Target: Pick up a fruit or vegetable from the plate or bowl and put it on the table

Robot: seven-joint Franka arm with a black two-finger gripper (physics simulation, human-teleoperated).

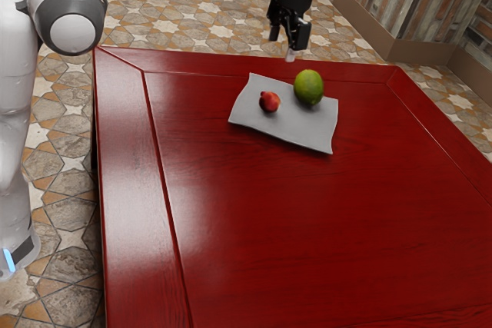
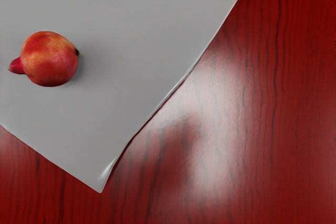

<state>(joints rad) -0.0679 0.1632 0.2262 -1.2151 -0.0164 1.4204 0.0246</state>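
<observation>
Fingers parted and empty, gripper [image 1: 287,28] pointing downward, high in the exterior view and apart from both fruits. Red fruit [image 2: 50,59], on the gray plate [image 1: 296,128], near the plate's end at the exterior view's left; lying on its side. Long axis running from the pointed knob [image 2: 17,66] at one end to the small dark spot [image 2: 77,52] at the other, roughly level with the plate's surface. Knob directed, in the wrist view, away from the plate edge between the two visible corners; in the exterior view, toward the upper left. Green fruit [image 1: 308,87], larger and rounded, also on the plate, beside the far edge and toward the exterior view's right; direction of its long axis not clear. Beneath the plate, red wooden table [image 1: 254,213], with a soft shadow [image 2: 176,140] beside the plate in the wrist view.
</observation>
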